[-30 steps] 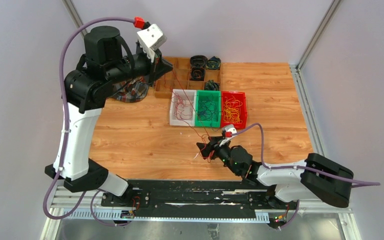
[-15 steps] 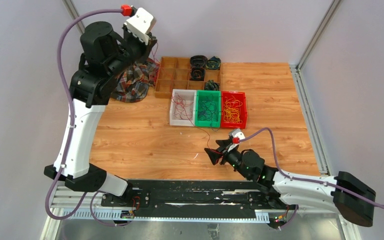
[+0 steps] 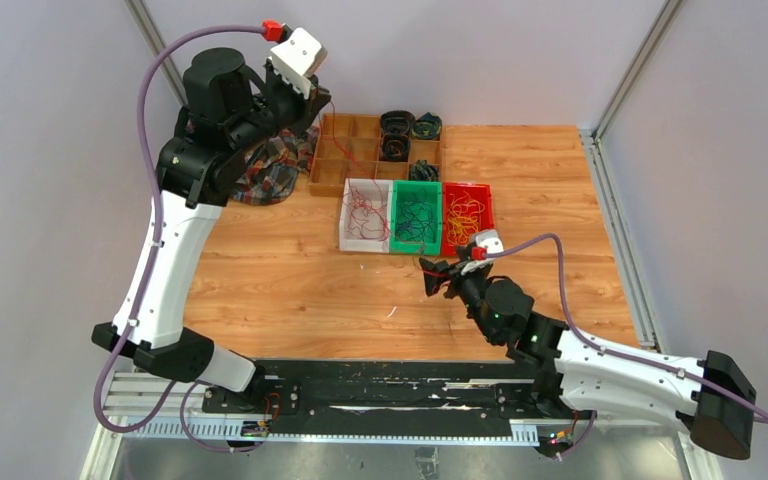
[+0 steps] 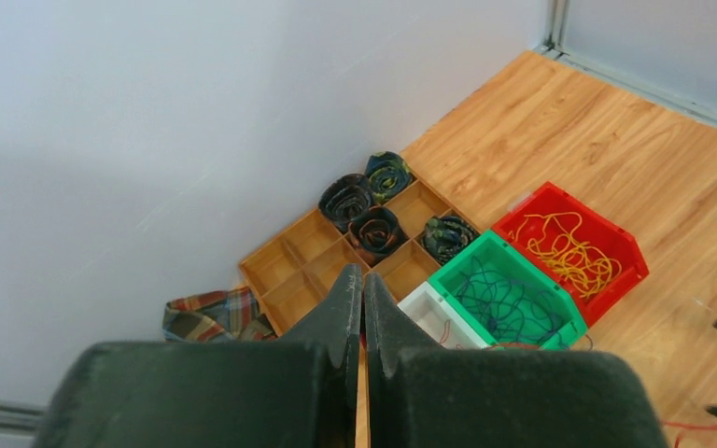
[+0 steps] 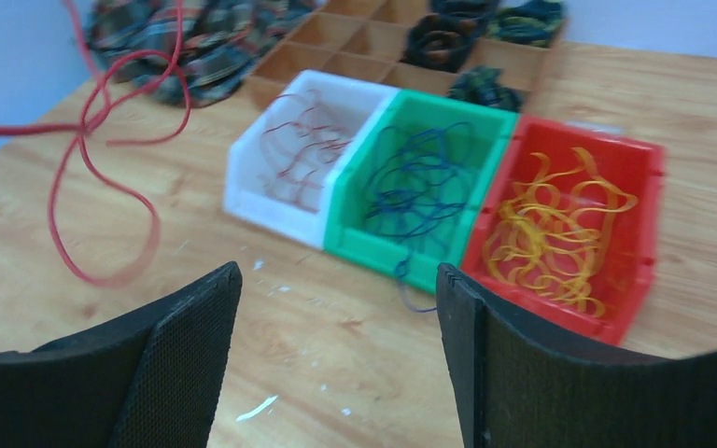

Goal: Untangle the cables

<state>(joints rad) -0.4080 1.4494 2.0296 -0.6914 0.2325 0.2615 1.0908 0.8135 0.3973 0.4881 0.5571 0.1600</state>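
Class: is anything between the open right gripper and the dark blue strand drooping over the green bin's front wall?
Nothing visible does. The right gripper faces the dark blue strand across bare table. The red cable hangs in the air to the left, clear of that line.
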